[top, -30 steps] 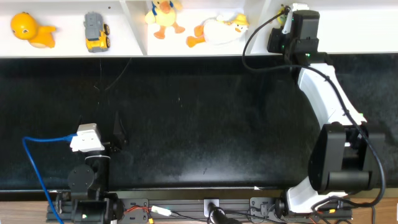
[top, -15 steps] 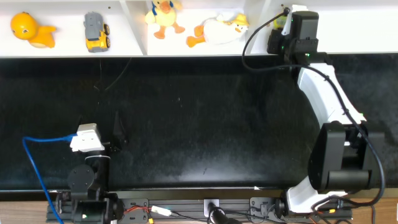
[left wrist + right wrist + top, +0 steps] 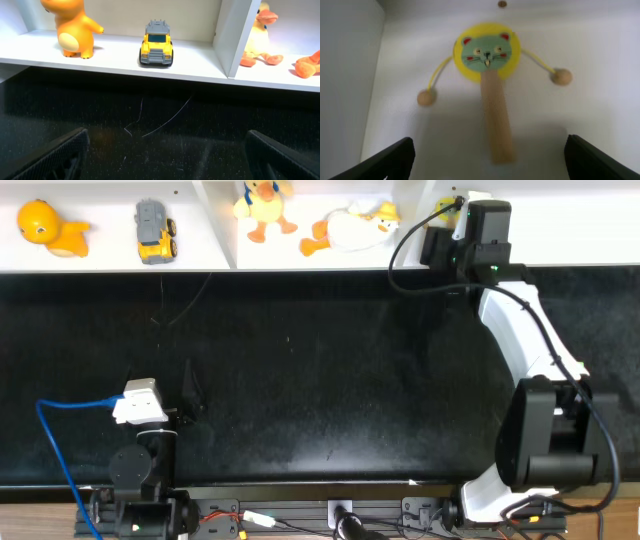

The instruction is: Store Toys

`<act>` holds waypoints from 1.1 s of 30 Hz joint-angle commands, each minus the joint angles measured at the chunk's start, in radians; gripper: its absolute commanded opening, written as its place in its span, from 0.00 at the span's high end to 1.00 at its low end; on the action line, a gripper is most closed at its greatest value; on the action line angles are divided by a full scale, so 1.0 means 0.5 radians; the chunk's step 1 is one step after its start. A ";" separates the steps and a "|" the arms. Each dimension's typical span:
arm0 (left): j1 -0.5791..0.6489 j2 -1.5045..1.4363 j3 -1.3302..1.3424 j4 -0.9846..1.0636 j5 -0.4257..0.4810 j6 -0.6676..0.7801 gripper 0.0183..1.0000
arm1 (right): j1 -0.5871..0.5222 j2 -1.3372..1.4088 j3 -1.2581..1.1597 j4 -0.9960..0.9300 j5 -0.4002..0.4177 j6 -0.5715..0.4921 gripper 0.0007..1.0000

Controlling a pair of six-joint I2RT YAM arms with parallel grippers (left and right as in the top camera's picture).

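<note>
A yellow round rattle drum with a green cat face, a plain wooden handle and two wooden beads on yellow strings (image 3: 489,60) lies flat on the white floor of the shelf's right-hand compartment. That compartment is at about 1 o'clock from the middle of the black desk (image 3: 330,360) in the top view. The right hand (image 3: 487,152) hangs over the compartment with its two dark fingers (image 3: 395,157) spread wide. It holds nothing. The handle's free end points back toward the hand and shows in the gap between the fingers, and neither finger touches it. One bead lies out to each side of the drum head, and a white divider wall stands just beside one of them.

The white shelf (image 3: 300,262) runs along the desk's 12 o'clock edge.
- **Middle compartment:** a yellow plush duck (image 3: 263,205) sits upright, and a white plush duck with orange feet (image 3: 352,227) lies on its side.
- **Compartment at 11 o'clock:** an orange rounded dinosaur figure (image 3: 50,227) stands beside a yellow and grey toy truck (image 3: 155,232), the two apart from each other.

The left hand (image 3: 167,152) sits well above the desk at about 8 o'clock, facing the truck. Its fingers are parted wide and grip nothing.
</note>
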 commanded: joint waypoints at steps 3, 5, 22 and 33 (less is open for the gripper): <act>-0.013 -0.025 -0.018 0.007 0.027 -0.021 0.00 | -0.013 -0.362 0.031 -0.207 0.095 0.014 0.04; -0.013 -0.025 -0.018 0.007 0.027 -0.021 0.00 | -0.013 -0.477 0.032 -0.330 0.156 0.019 0.00; -0.013 -0.025 -0.018 0.007 0.027 -0.021 0.00 | -0.013 -1.246 0.032 -1.641 0.336 0.405 0.00; -0.013 -0.025 -0.018 0.007 0.027 -0.021 0.00 | -0.044 -1.321 0.031 -1.811 0.431 0.271 0.00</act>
